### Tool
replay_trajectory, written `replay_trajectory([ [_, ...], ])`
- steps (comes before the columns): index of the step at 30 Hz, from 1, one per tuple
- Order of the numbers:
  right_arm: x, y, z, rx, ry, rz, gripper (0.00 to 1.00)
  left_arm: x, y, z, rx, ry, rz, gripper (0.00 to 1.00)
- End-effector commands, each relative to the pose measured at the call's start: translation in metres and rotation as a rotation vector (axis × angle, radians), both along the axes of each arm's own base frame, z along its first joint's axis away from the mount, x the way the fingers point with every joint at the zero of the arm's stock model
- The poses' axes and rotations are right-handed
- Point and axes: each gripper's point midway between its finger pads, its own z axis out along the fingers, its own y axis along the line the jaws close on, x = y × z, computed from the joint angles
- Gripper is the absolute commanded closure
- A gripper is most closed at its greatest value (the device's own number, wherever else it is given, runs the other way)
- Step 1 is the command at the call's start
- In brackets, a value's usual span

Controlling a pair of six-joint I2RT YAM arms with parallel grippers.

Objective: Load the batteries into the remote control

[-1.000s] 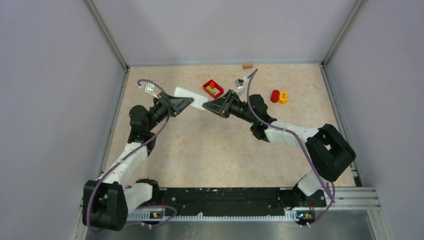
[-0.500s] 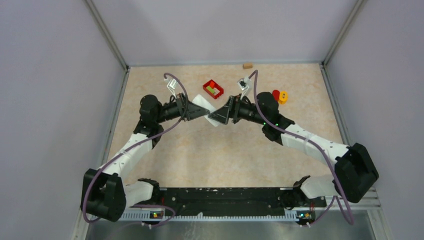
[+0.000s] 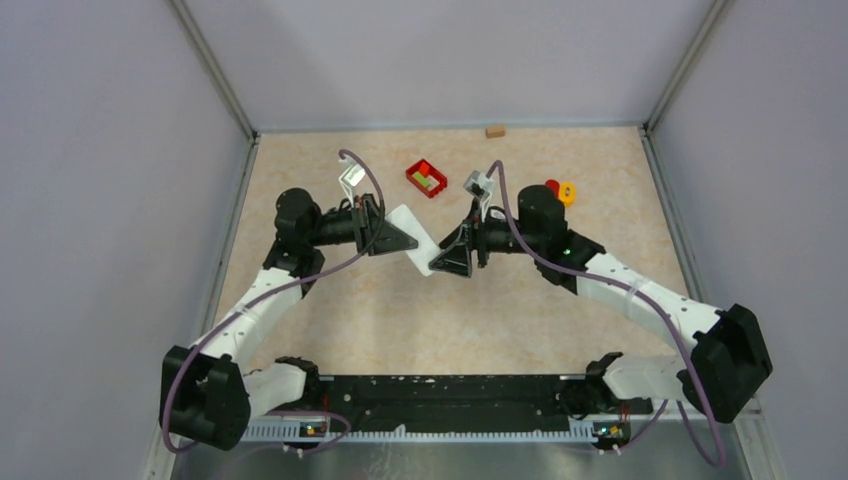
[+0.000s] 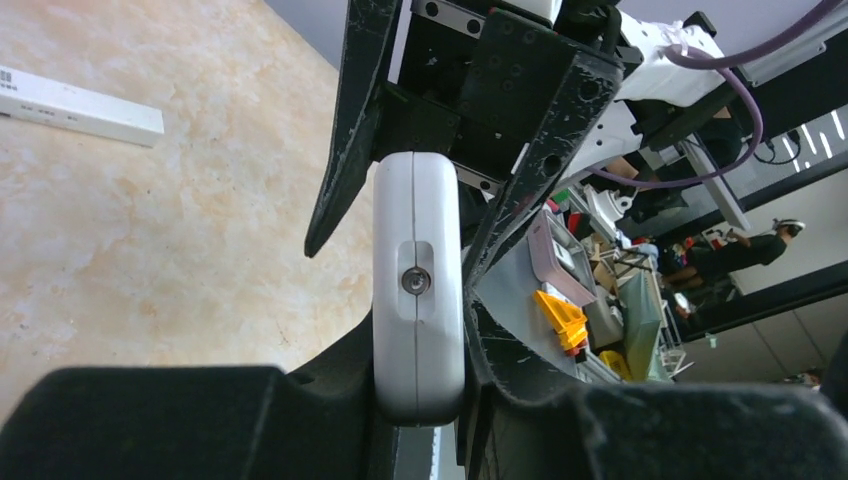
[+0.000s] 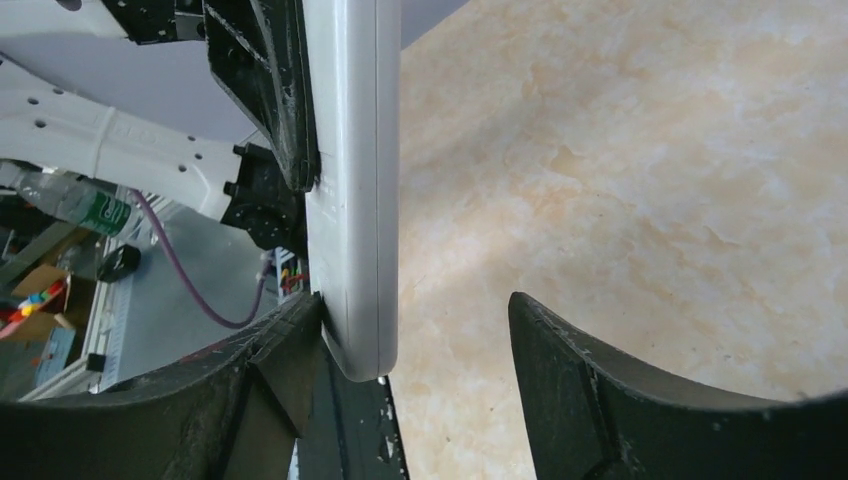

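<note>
A white remote control (image 3: 416,243) hangs above the table's middle, held with its broad face up. My left gripper (image 3: 397,238) is shut on one end of it; in the left wrist view the remote control (image 4: 418,290) sits clamped between my left gripper's (image 4: 418,350) black fingers. My right gripper (image 3: 448,258) is open around the other end. In the right wrist view the remote control (image 5: 355,200) rests against one finger of the right gripper (image 5: 415,335), while the other finger stands well apart. The batteries are not visible in any view.
A small red tray (image 3: 426,177) with green and yellow pieces lies behind the grippers. Red and yellow objects (image 3: 558,191) sit at the back right, a tan block (image 3: 494,130) by the back wall. A long white bar (image 4: 80,105) lies on the table.
Both arms carried the remote control from the back toward the table's middle and turned it. My right gripper, shut a second ago, has opened; the left stays shut on it.
</note>
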Motion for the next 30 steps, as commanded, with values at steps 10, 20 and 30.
replay_trajectory([
  [10,0.01,0.021,0.027,0.029,-0.063,0.094,0.67,-0.025,0.005,0.023,-0.001,-0.163,-0.092,1.0],
  [20,0.046,0.031,0.039,0.124,0.02,-0.094,1.0,-0.025,-0.002,0.012,-0.016,-0.106,-0.07,1.0],
  [30,0.046,-0.001,0.034,0.032,-0.062,-0.216,1.0,0.033,0.013,0.006,0.082,-0.12,0.289,0.03],
])
